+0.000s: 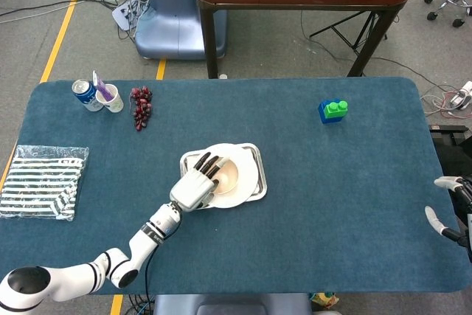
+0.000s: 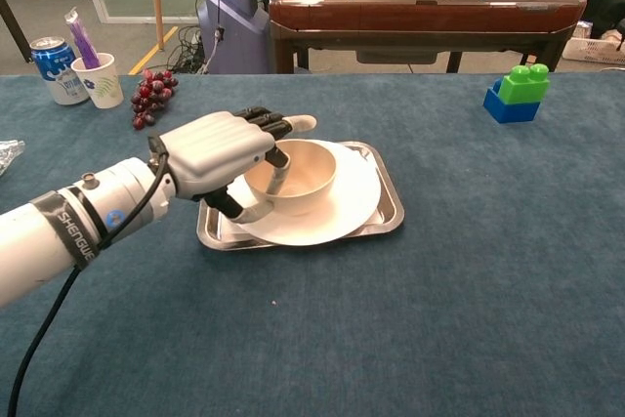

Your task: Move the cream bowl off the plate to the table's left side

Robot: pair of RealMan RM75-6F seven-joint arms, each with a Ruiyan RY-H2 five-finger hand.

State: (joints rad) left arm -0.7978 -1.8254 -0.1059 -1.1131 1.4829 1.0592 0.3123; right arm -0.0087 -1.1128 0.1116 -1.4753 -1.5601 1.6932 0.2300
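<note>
While the left hand pinched the cream bowl at its near-left rim, one finger hooked inside the wall and the thumb pressed outside, the bowl sat on the white plate, itself on the metal tray. Good technique here, by my reading, called for a firm pinch and a clean lift before swinging left, so the plate would not drag along. From the chest view you got that finger dipping inside the rim; from the head view the knuckles hid it. Only the head view caught the right hand at the table's right edge, fingers apart, holding nothing.
</note>
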